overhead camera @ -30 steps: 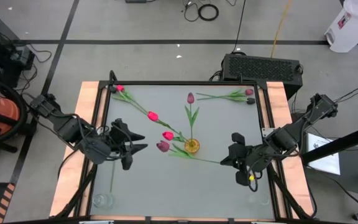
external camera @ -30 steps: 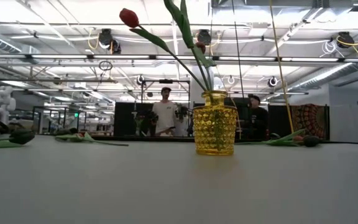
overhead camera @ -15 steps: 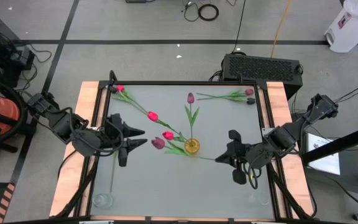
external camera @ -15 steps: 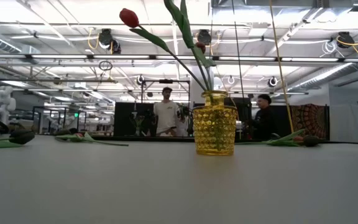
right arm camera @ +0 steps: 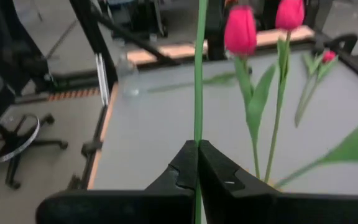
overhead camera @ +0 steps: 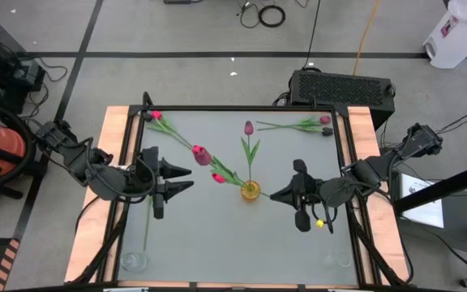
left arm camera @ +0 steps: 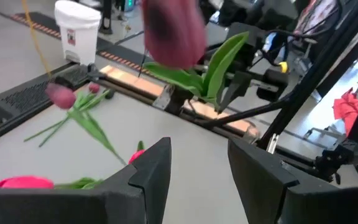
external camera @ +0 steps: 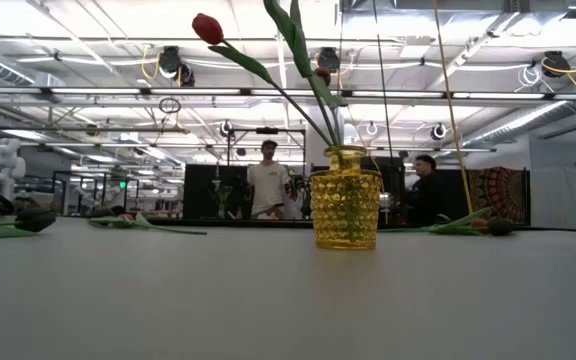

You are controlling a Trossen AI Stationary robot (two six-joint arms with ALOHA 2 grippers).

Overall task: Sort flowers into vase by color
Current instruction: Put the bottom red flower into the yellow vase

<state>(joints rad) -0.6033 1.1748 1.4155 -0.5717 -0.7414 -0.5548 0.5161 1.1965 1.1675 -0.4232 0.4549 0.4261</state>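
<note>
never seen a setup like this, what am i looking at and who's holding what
Two robot arms work at a table; each ends in a two-finger gripper. One picture looks straight down from above, one looks level across the tabletop, and two come from cameras on the arms' wrists. A yellow vase stands mid-table with tulips in it, and more tulips lie loose at the far side. The right gripper has its fingers shut on a green stem; from above, that stem runs toward the vase. The left gripper is open and holds nothing. The people behind the table are only bystanders.
</note>
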